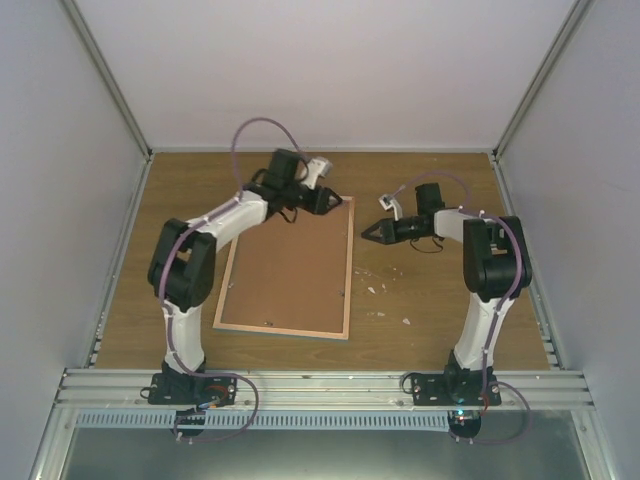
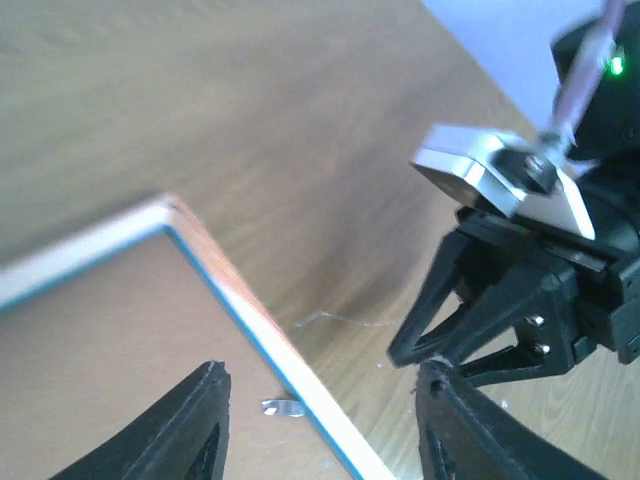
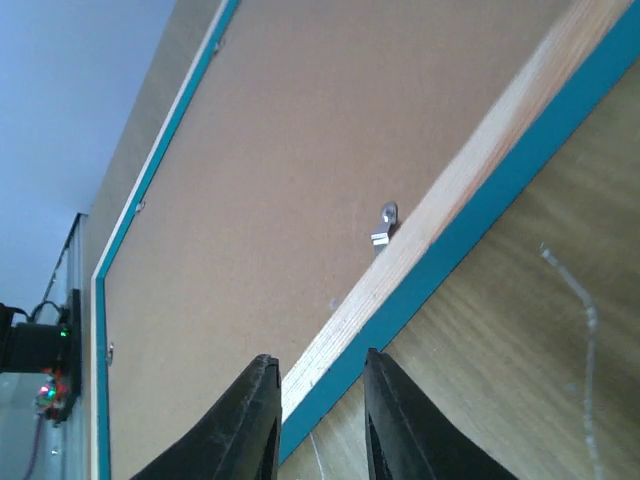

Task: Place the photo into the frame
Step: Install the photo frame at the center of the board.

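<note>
The left arm [image 1: 190, 265], at left in the overhead view, and the right arm [image 1: 492, 265], at right, share one build: glossy white link shells between bulky matte-black joint housings. A thin lilac cable [image 1: 250, 128] loops along each arm from a black base block [image 1: 185, 385] near the bottom edge. Each wrist carries a silver-grey camera block [image 2: 500, 175]. The left end effector [image 2: 320, 425] has two broad black fingers with moulded recesses. The right end effector [image 3: 318, 365] has smooth, rounded black fingers on triangular black struts with two small silver screws [image 2: 535, 322]. A green light [image 2: 612, 66] glows on black housing at upper right.
</note>
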Controlling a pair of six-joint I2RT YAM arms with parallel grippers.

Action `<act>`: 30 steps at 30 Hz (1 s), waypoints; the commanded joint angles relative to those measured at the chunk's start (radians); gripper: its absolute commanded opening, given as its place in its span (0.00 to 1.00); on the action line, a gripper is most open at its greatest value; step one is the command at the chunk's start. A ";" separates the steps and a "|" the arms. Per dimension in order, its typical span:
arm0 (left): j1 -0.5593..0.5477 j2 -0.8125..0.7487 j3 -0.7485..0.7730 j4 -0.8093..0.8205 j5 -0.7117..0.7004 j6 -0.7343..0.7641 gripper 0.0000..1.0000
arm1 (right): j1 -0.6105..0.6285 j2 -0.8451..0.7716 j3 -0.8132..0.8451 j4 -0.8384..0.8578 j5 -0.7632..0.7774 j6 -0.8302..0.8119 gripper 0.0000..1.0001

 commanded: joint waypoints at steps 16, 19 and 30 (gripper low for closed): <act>0.335 -0.303 -0.274 -0.326 -0.092 0.583 0.68 | -0.005 -0.078 -0.059 0.010 0.032 -0.051 0.54; 0.320 -0.347 -0.328 -0.368 -0.056 0.675 0.65 | -0.003 -0.066 -0.071 0.013 0.014 -0.043 0.57; 0.049 -0.626 -0.583 -0.646 -0.113 1.051 0.50 | -0.005 -0.098 -0.110 0.045 0.002 -0.024 0.58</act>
